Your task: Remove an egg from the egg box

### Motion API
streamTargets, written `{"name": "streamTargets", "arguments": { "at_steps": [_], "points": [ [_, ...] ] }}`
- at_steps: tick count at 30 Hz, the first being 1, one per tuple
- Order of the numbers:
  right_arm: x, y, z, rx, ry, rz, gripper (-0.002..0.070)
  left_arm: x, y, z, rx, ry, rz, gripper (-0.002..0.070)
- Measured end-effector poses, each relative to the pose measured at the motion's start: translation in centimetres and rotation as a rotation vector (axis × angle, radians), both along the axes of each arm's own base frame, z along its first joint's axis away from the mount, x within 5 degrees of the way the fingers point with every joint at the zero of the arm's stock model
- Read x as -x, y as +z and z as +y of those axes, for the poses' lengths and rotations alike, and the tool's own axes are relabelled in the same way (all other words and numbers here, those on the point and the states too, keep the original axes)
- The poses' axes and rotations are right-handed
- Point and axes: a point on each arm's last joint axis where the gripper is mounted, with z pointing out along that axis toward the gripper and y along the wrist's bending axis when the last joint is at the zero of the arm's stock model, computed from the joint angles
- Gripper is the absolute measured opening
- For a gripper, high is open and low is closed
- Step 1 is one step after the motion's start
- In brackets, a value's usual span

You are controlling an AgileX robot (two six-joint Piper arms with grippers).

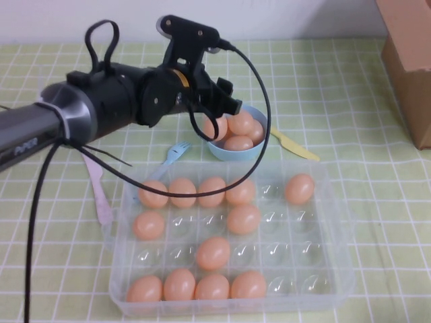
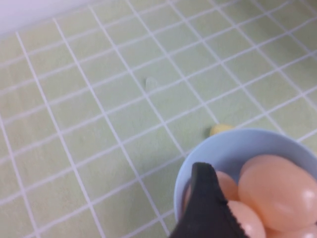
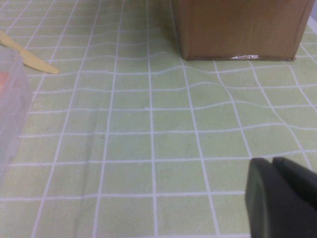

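The clear egg box (image 1: 340, 269) lies at the table's front middle and holds several peach-orange eggs, such as one egg (image 1: 213, 252) in its middle. My left gripper (image 1: 214, 125) hangs low over a small light-blue bowl (image 1: 225, 153) behind the box. It looks open. In the left wrist view one black finger (image 2: 205, 203) hangs above the bowl (image 2: 223, 148) in front of the eggs there, and a large egg (image 2: 280, 193) lies beside it without touching. My right gripper (image 3: 273, 164) is shut and empty, low over the cloth; it is out of the high view.
A yellow plastic knife (image 1: 295, 144) lies right of the bowl, a blue fork (image 1: 176, 152) to its left, and a pink utensil (image 1: 100, 192) left of the box. A cardboard box (image 1: 412, 64) stands at the far right, also in the right wrist view (image 3: 237, 25).
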Motion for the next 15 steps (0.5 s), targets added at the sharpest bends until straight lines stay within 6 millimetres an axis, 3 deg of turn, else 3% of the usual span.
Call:
{"name": "streamTargets", "arguments": {
  "at_steps": [4, 10, 15],
  "points": [
    [0.0, 0.0, 0.0, 0.0, 0.0, 0.0, -0.0017, 1.6, 2.7, 0.8, -0.007, -0.019, -0.061, 0.0368],
    [0.0, 0.0, 0.0, 0.0, 0.0, 0.0, -0.0017, 6.2, 3.8, 3.5, 0.028, -0.025, -0.156, 0.0065],
    [0.0, 0.0, 0.0, 0.0, 0.0, 0.0, -0.0017, 11.1, 4.4, 6.4, 0.089, -0.026, -0.262, 0.0008]
  ]
}}
